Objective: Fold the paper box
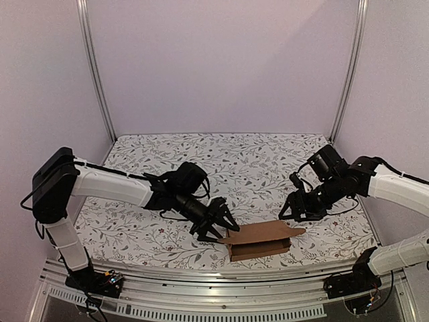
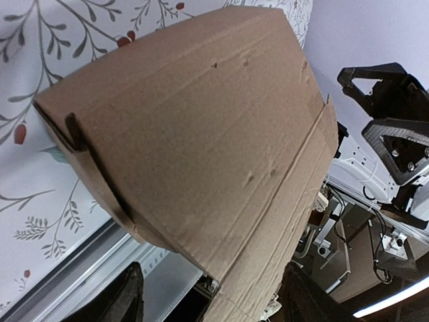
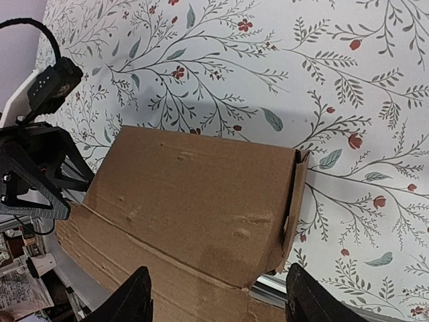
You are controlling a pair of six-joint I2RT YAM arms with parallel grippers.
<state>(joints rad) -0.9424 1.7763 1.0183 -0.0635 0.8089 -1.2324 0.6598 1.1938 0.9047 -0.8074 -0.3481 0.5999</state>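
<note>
Top external view: the paper box (image 1: 258, 241) is seen lying on the flowered table (image 1: 221, 161) close to its near edge, right of centre, between the two arms. Its long axis runs left to right, with a loose top flap along its long front side pointing toward the near edge. The left tool (image 1: 218, 227) is set at the box's left end, the right tool just above its right end; both are seen with jaws parted, and no grip on the cardboard can be made out. A slide toward the near edge is judged the main risk, caused by an uneven push from one side only. The flap could also spring back up if it is pressed without the tab being tucked, or be creased if it is pinched off its fold line.
</note>
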